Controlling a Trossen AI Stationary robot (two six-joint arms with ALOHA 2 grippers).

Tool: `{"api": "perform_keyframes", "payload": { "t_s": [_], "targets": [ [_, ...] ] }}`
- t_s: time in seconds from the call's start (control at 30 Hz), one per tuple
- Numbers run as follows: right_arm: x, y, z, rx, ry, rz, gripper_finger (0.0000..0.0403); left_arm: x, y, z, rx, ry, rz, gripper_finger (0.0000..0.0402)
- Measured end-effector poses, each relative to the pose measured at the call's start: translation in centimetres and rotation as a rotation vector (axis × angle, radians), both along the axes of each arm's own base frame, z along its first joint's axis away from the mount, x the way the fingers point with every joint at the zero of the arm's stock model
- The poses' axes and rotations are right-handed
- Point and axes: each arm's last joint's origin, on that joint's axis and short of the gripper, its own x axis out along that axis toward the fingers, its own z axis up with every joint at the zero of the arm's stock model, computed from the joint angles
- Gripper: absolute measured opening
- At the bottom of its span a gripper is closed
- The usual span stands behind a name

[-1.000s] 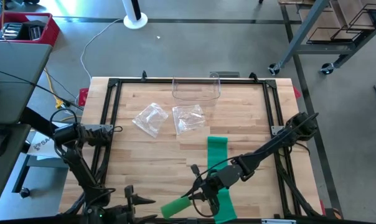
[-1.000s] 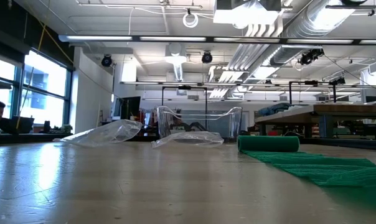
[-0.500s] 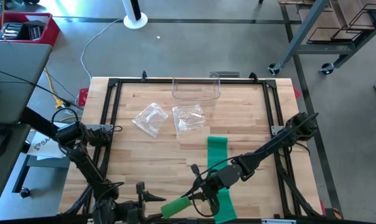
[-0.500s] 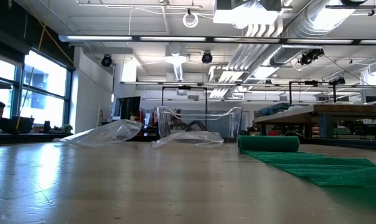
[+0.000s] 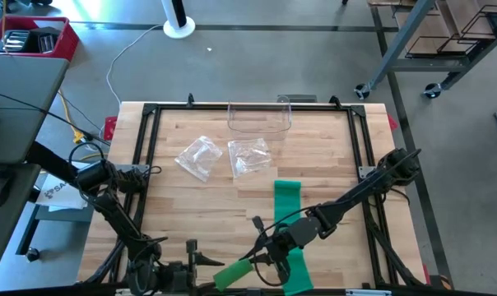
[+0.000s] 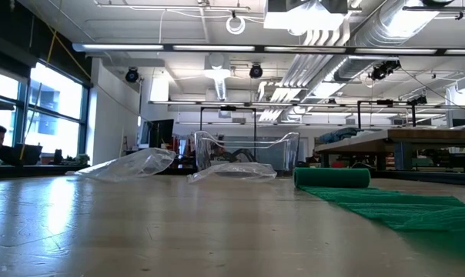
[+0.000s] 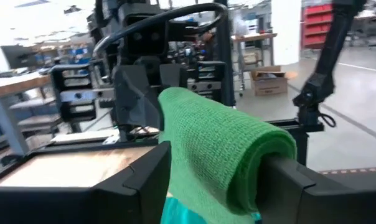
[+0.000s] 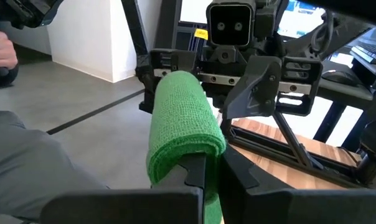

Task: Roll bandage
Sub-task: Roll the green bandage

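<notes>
A green bandage (image 5: 288, 215) lies as a long strip on the wooden table, running from mid-table to the near edge. Its far end (image 6: 331, 177) looks thick and rolled. Its near end is wound into a roll (image 5: 232, 274) that sticks out toward the table's left. My right gripper (image 5: 257, 261) is shut on that roll. My left gripper (image 5: 206, 265) is open at the roll's free end. In the left wrist view its fingers (image 7: 144, 177) stand on either side of the roll (image 7: 219, 143). I cannot tell whether they touch it. My right gripper holds the roll by its right-hand end (image 8: 194, 163), pinched between the two fingers, which lie along the roll and point level toward the table's left. The roll (image 8: 178, 118) sticks out past the fingertips, lifted off the table. The strip trails from it onto the wood.
Two crumpled clear plastic bags (image 5: 199, 156) (image 5: 250, 156) and a clear plastic bin (image 5: 258, 119) lie toward the far side. A black frame (image 5: 146, 164) runs round the table. Bare wood (image 5: 191, 214) lies left of the strip.
My left gripper has gone along the near edge toward the table's right, up to the free end of the roll. The right gripper and the bandage have kept still.
</notes>
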Motion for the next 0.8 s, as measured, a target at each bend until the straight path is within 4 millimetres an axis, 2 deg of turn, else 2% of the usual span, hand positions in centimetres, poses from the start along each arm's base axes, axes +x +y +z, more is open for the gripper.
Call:
{"api": "perform_keyframes", "payload": {
  "t_s": [0.27,0.43,0.67,0.8],
  "targets": [
    [0.0,-0.1,0.0,-0.002,0.000,-0.014,0.0008,-2.4,-0.9,-0.1,-0.015,0.018,0.139,0.0096],
    [0.0,0.0,0.0,-0.002,0.000,-0.012,0.0008,-3.8,-1.6,-0.1,0.013,0.032,0.173,0.0053],
    [0.0,0.0,0.0,-0.001,0.000,-0.003,0.0008,-5.0,-2.0,-0.1,0.046,0.046,0.204,0.0009],
    [0.0,0.0,0.0,-0.001,0.000,-0.004,0.0008,-5.5,-2.3,-0.1,0.049,0.044,0.173,0.0013]
  ]
}}
